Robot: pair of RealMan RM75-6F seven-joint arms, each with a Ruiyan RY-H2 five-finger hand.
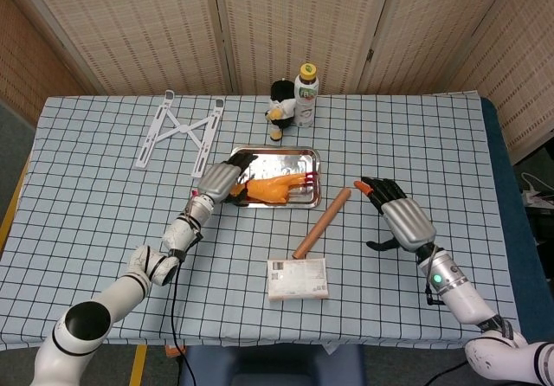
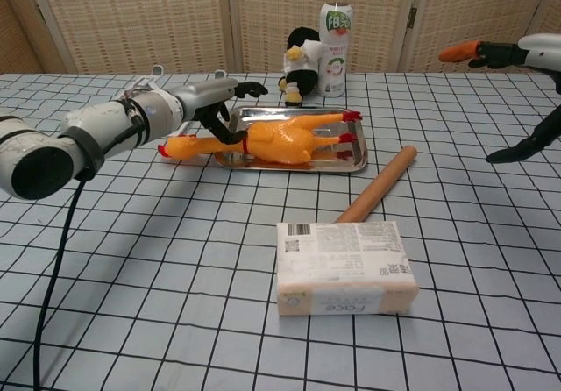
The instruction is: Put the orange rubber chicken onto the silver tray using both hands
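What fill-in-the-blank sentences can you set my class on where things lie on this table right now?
1. The orange rubber chicken lies with its body on the silver ____ , its head past the left rim.
2. The left hand is at the chicken's ____ end.
3. The wooden rod lies between the tray and the ____ hand.
4. The bottle behind the tray has a ____ cap.

Missing words: tray; neck; right; yellow
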